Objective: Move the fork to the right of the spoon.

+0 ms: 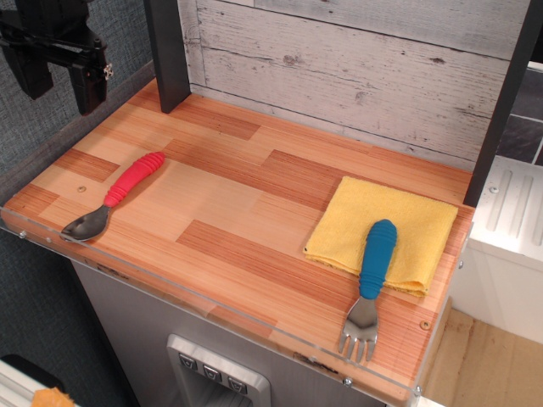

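Note:
The fork (371,280) has a blue handle and a grey four-tined head. It lies at the front right of the wooden table, its handle resting on a yellow cloth (382,231) and its tines pointing toward the front edge. The spoon (114,197) has a ribbed red handle and a grey bowl. It lies at the front left, bowl near the front edge. My black gripper (55,64) hangs high at the upper left, above and behind the spoon, far from the fork. Its fingers are open and hold nothing.
The wooden table (246,203) has a clear plastic lip along its front edge. Two dark posts (167,51) stand at the back left and right. A whitewashed plank wall (356,68) closes the back. A white appliance (509,229) stands to the right.

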Robot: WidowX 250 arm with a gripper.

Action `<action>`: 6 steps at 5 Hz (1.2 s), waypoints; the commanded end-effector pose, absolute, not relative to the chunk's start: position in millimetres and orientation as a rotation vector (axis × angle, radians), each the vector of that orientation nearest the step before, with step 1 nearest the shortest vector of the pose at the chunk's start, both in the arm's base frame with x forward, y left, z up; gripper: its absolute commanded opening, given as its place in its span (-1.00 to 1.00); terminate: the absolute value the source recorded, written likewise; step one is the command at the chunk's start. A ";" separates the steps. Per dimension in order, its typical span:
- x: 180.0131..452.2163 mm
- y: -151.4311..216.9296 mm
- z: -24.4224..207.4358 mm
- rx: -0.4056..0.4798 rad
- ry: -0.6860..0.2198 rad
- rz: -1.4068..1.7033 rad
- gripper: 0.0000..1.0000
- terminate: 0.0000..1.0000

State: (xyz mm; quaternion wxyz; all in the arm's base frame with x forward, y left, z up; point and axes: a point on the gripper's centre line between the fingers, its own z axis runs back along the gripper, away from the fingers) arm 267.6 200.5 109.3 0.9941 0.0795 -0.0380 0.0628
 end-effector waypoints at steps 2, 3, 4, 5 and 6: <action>266.4 180.4 113.2 0.166 -0.102 0.164 1.00 -1.00; 265.6 162.0 112.7 0.149 -0.100 0.204 1.00 -1.00; 265.0 130.7 108.7 0.127 -0.095 0.230 1.00 -1.00; 268.6 87.6 106.4 0.098 -0.098 0.159 1.00 -1.00; 270.3 50.1 104.1 0.077 -0.107 0.101 1.00 -1.00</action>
